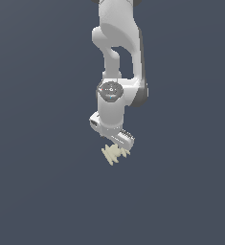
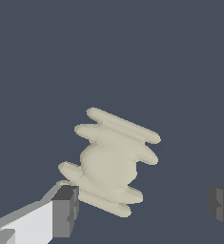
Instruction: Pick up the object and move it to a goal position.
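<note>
The object [image 1: 115,154] is a small pale cream-yellow ribbed spool of several stacked discs, lying tilted on the dark grey-blue surface. My gripper [image 1: 117,142] hangs directly over it, pointing down, with the white arm rising behind. In the wrist view the object [image 2: 111,162] fills the middle, and my gripper [image 2: 144,207] is open with its jaws wide apart. One dark fingertip [image 2: 66,209] is right beside the spool's end discs; the other fingertip [image 2: 223,205] stands well away from it. Nothing is held.
A plain, flat dark grey-blue surface [image 1: 37,191] fills both views around the arm. No other objects, containers or edges show.
</note>
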Available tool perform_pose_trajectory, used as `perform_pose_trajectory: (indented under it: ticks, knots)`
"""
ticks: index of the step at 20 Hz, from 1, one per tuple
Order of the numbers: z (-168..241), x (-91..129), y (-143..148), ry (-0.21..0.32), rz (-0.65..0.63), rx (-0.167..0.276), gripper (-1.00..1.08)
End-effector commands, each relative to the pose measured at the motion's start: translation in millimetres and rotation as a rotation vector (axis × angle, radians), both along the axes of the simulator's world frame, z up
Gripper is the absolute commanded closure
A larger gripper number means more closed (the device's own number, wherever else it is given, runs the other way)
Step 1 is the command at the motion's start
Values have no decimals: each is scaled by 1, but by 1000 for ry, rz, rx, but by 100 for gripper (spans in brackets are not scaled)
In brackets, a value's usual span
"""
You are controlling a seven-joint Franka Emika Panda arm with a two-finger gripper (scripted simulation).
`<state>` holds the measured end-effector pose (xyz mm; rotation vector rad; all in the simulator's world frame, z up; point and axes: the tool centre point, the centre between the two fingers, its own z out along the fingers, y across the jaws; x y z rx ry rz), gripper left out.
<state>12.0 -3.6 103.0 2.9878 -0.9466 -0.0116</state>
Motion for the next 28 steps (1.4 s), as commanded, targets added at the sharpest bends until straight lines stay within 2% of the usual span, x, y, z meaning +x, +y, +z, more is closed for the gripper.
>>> perform_pose_trajectory:
  ticks: [1,8,14,20,28]
  knots:
    - [-6,2,4,-2,-68,1,-92]
    - [-23,5,14,-6,-239,3,-92]
    - [-32,7,19,-9,-337,3,-92]
    - [-37,8,22,-10,-385,3,-92]
    - [-43,7,23,-10,-387,3,-92]
